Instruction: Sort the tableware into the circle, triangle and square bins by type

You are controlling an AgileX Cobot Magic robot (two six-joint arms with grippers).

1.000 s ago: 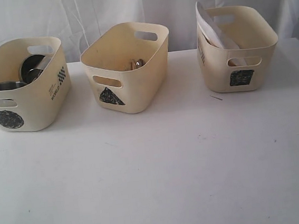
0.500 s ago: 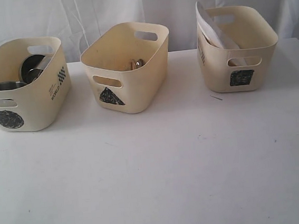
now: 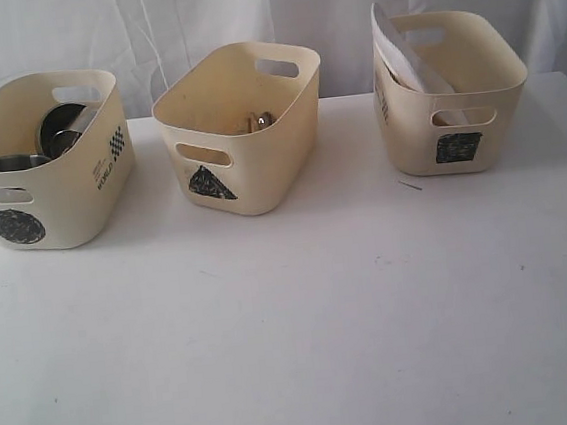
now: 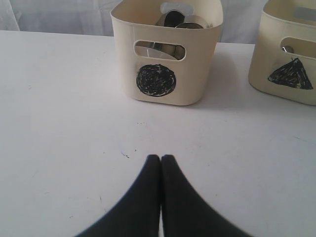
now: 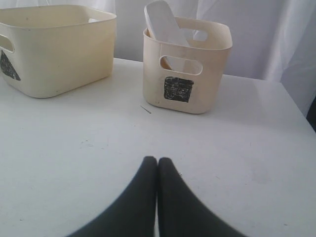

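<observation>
Resting pressed together and empty, the left gripper (image 4: 160, 164) faces the circle bin (image 4: 197, 74) holding steel vessels (image 4: 190, 23). The right gripper (image 5: 157, 165), likewise closed, faces the square bin (image 5: 210, 94), where the white plate (image 5: 163, 22) leans. Sorting appears complete.

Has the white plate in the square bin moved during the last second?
No. The white plate leans against the same left edge of the square bin as before.

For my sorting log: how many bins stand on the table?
3: circle bin left, triangle bin middle, square bin right, in the exterior view.
</observation>
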